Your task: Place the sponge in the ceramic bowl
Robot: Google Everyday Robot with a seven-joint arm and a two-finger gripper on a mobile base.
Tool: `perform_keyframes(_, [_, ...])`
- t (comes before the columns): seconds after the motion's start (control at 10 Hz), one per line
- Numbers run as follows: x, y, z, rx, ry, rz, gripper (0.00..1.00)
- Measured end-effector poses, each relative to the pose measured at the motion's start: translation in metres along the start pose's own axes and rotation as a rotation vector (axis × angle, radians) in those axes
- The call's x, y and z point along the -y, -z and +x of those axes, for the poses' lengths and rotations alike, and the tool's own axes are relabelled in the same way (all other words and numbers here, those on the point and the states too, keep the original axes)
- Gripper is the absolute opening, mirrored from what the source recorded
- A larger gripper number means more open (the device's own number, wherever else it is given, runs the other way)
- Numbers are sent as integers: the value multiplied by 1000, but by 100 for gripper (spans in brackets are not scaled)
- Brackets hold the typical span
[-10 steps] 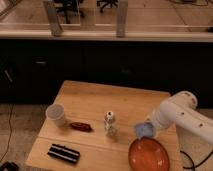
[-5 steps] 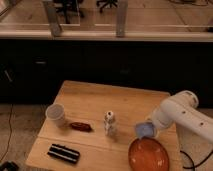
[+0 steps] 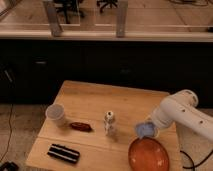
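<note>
The light blue sponge (image 3: 145, 130) hangs at the end of my white arm, just above the wooden table (image 3: 100, 100). My gripper (image 3: 150, 127) is shut on it and mostly hidden behind the sponge and the arm's wrist. The orange-brown ceramic bowl (image 3: 148, 154) sits at the table's front right corner. The sponge is just beyond the bowl's far left rim, not over its middle.
A white cup (image 3: 56, 114) stands at the left, with a red-brown oblong item (image 3: 80, 126) beside it. A small white bottle-like figure (image 3: 110, 123) stands upright mid-table, left of the sponge. A black-and-white striped block (image 3: 63, 153) lies front left. Dark cabinets run behind the table.
</note>
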Motion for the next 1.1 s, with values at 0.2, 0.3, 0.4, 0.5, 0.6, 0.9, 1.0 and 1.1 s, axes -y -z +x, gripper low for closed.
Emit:
perform_keyframes(0.2, [0, -1, 2, 1, 1, -3, 3])
perform_keyframes(0.3, [-1, -1, 3, 3, 4, -8, 3])
perform_keyframes(0.4, [-1, -2, 3, 4, 6, -12, 3])
perform_keyframes(0.5, [-1, -2, 3, 4, 8, -13, 3])
perform_keyframes(0.6, [-1, -2, 4, 5, 11, -18, 3])
perform_keyframes(0.9, [-3, -4, 5, 7, 18, -28, 3])
perform_keyframes(1.0, [-3, -4, 5, 7, 20, -30, 3])
perform_keyframes(1.1, [-3, -5, 5, 8, 24, -35, 3])
